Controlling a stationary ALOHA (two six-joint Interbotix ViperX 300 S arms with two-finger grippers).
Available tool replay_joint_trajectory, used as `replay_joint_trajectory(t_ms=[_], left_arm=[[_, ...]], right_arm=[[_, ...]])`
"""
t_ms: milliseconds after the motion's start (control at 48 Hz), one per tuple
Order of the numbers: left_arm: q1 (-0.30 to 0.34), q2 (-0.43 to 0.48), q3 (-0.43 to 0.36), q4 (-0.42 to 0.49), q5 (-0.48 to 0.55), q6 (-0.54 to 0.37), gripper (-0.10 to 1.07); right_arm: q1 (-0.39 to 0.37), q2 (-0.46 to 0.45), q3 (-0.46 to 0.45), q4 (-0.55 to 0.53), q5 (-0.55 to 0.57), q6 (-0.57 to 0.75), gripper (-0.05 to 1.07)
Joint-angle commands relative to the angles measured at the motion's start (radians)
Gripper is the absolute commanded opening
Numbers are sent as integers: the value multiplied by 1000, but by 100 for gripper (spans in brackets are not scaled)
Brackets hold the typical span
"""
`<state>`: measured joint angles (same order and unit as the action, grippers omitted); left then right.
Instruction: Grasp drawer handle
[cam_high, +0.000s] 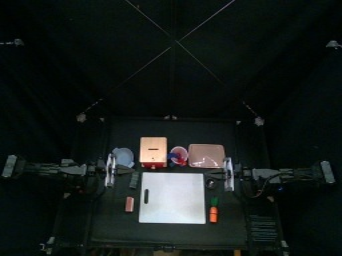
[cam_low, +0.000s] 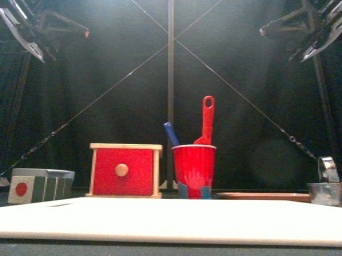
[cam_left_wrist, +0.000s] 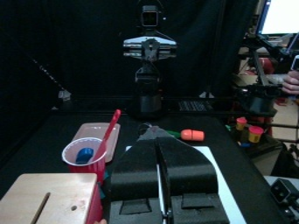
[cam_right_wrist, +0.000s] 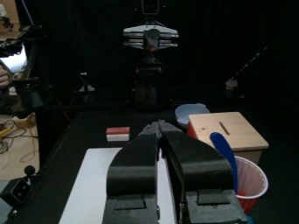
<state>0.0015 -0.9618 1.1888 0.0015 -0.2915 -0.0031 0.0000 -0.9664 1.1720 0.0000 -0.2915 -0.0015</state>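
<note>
A small light-tan box (cam_high: 154, 150) stands at the back of the table. Its drawer handle (cam_high: 154, 167) is a tiny light-tan knob at the middle of its front edge. In the front view the box has a red drawer front (cam_low: 126, 170) with a small round knob (cam_low: 122, 170). My left gripper (cam_high: 134, 179) is shut and empty, left of and in front of the box. My right gripper (cam_high: 210, 183) is shut and empty to the right. The left wrist view shows the box top (cam_left_wrist: 47, 197) beside my shut jaws. The right wrist view shows the box (cam_right_wrist: 230, 131).
A red cup (cam_high: 178, 154) holding a red and a blue utensil stands right of the box, then a pinkish-grey square thing (cam_high: 206, 155). A large white sheet (cam_high: 174, 198) lies in front. An orange piece (cam_high: 213, 213), a small red block (cam_high: 130, 203) and a bluish bowl (cam_high: 123, 156) lie around.
</note>
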Motion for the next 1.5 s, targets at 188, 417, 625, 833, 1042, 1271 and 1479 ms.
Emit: replay_joint_trajectory(t_ms=[188, 417, 625, 833, 1042, 1271, 1479], left_arm=[[5, 29, 0, -124, -66, -40, -2], [-12, 106, 17, -256, -66, -58, 2], [-26, 204, -2, -436, -66, -58, 18], [-48, 267, -18, -667, -64, -58, 43], [-61, 310, -43, -905, -61, -58, 66], [-66, 400, -60, -1043, -66, -58, 73], [-66, 531, -118, -1166, -78, -58, 73]], right_arm=[[-26, 54, -58, 6, -15, 18, 2], [-66, 175, -160, 41, -15, 21, 2], [-155, 324, -278, 179, -6, 23, 2], [-206, 503, -446, 259, 55, 17, 2], [-247, 710, -657, 264, 252, 18, 2], [-322, 911, -887, 259, 512, 17, 2], [-380, 1065, -1071, 247, 693, 8, 2]])
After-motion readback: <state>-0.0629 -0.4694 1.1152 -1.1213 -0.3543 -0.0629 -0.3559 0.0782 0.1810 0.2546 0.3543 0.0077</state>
